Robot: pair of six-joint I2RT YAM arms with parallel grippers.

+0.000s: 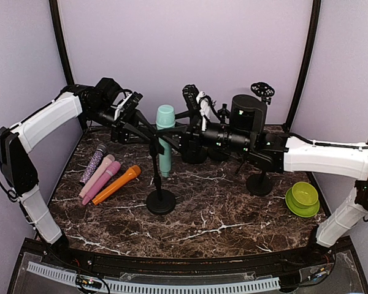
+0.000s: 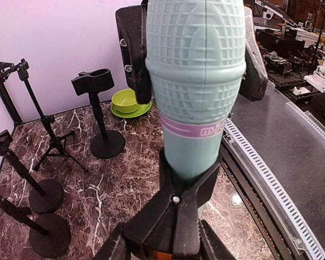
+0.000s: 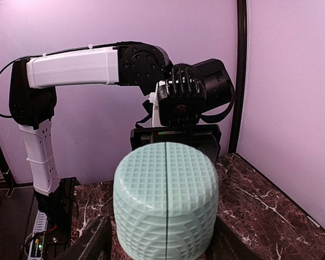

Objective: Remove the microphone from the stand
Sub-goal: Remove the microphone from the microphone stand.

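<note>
item: mint-green plastic microphone (image 1: 165, 142), with a gridded head, a pink lettered band under it and a tapered body.
location: upright between the right fingers, its body wedged in the black forked clip (image 2: 176, 216) just below them, on a black round-based stand (image 1: 160, 201) on the dark marbled desk (image 1: 221, 214).
left fingers: closed around the stand's black clip, below the head.
right fingers (image 3: 92, 241): flank the same head; whether they touch it cannot be told.
handling, as judged: one pair should steady the stand beneath the fingers while the other draws the microphone straight up out of the clip. a sideways tug would likely tip the stand.
</note>
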